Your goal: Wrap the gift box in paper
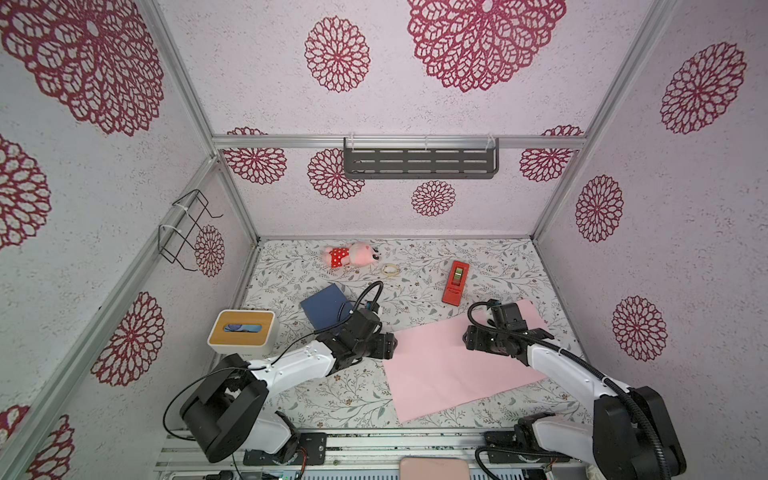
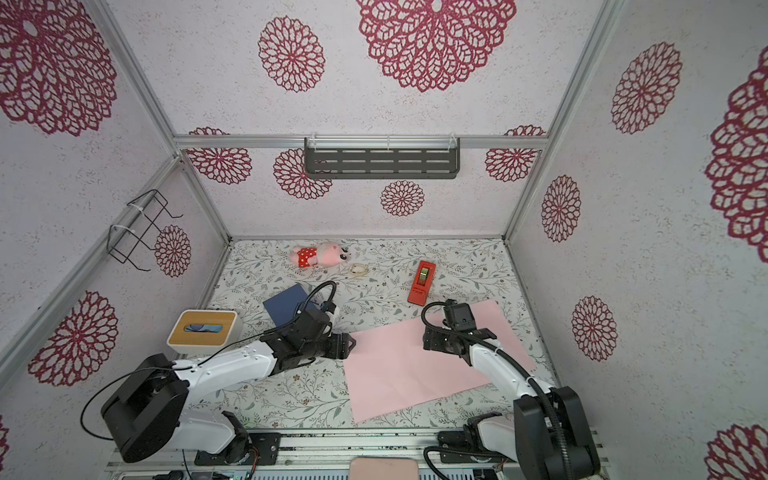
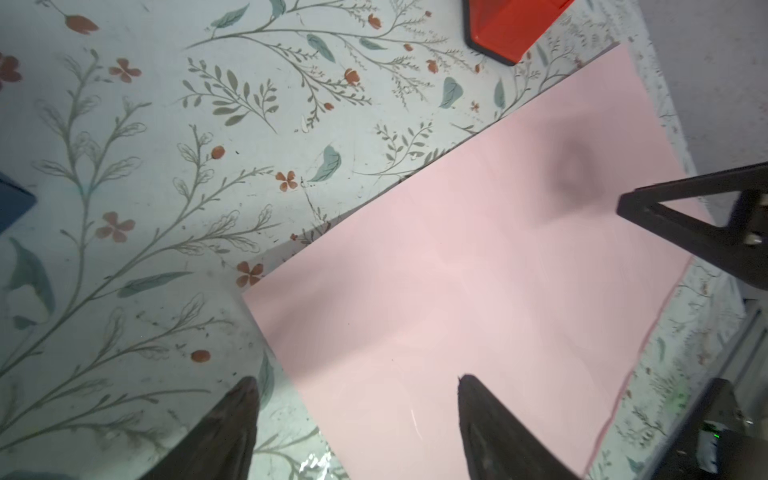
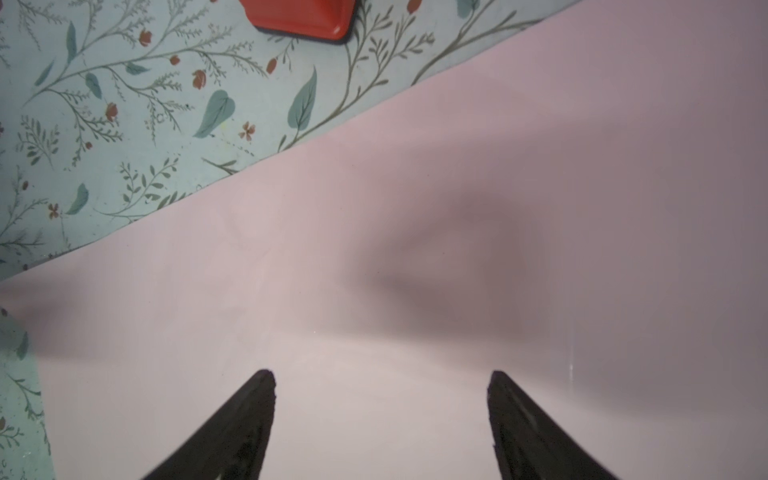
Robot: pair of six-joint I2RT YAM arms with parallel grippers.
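hovering over the paper [image 1: 449, 370], the left gripper [image 3: 356, 380] straddles its left edge and the right gripper [image 4: 380, 374] hangs above its right part, both with jaws apart and empty. the sheet lies flat, pink face up, long axis slanting near-left to far-right. this looks like the laying-out step. next, the gift box [image 1: 324, 309], farther back-left and clear of the sheet, needs carrying onto it.

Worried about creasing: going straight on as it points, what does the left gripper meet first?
Likely the paper, lying just beyond the left gripper; depth is unclear.
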